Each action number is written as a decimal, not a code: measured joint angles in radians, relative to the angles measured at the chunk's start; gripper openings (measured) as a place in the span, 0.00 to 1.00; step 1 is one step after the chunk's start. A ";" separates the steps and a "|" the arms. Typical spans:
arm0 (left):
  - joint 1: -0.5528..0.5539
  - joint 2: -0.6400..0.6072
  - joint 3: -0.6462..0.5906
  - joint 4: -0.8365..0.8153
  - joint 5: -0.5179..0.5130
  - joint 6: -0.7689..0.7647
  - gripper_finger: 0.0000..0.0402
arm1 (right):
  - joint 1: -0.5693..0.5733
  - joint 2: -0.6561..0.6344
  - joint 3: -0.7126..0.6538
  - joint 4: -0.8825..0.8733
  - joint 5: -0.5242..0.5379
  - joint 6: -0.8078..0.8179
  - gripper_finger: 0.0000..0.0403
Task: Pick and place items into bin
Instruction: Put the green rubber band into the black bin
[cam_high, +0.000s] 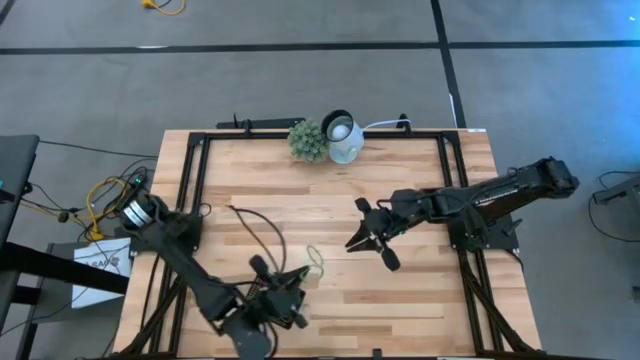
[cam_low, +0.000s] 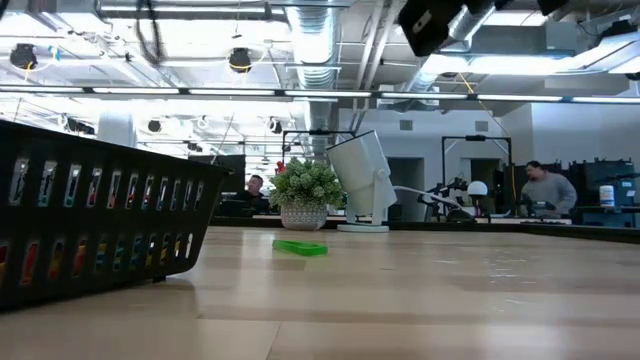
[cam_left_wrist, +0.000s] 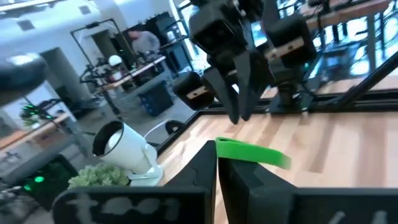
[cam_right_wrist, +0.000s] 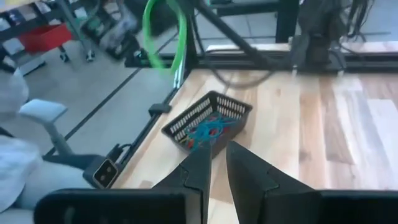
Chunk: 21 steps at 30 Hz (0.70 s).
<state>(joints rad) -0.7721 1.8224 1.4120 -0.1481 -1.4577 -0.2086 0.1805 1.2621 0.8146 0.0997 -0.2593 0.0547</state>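
Observation:
My left gripper (cam_left_wrist: 216, 148) is shut on a green rubber band (cam_left_wrist: 252, 153) above the table's near left part; from above the band's loop (cam_high: 315, 257) shows just beyond the gripper (cam_high: 300, 278). In the right wrist view the loop (cam_right_wrist: 165, 34) hangs in the air. The bin, a black mesh basket (cam_right_wrist: 208, 123) holding several bands, stands near the table's edge; the left arm covers it from above. Its wall (cam_low: 100, 215) fills the low view's left. A green band (cam_low: 300, 247) lies on the table there. My right gripper (cam_high: 372, 250) hovers mid-table, slightly open, with nothing between its fingers (cam_right_wrist: 199, 168). My left gripper pinches the green band by one end (cam_left_wrist: 227, 147) between its two shut fingers, which point about level. The rest of the band sticks out past the fingertips as a free loop, lifted clear of the table.
A white lamp-like object (cam_high: 343, 135) and a green plant ball (cam_high: 308, 140) stand at the far edge. A thin black cable (cam_high: 255, 225) curves over the table's left half. Black frame rails run along the table's edges. People sit in the room behind.

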 joint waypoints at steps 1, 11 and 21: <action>-0.019 -0.014 0.000 -0.040 0.001 -0.035 0.00 | 0.005 0.000 0.000 -0.011 0.000 0.000 0.12; -0.064 -0.053 -0.002 -0.803 0.597 -1.073 0.00 | 0.029 0.023 -0.001 -0.160 0.105 0.031 0.12; -0.015 -0.052 -0.089 -0.691 1.118 -1.059 0.00 | 0.028 0.036 -0.001 -0.153 0.108 0.050 0.12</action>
<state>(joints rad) -0.7872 1.7702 1.3234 -0.8393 -0.3402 -1.2671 0.2086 1.2979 0.8135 -0.0537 -0.1513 0.1047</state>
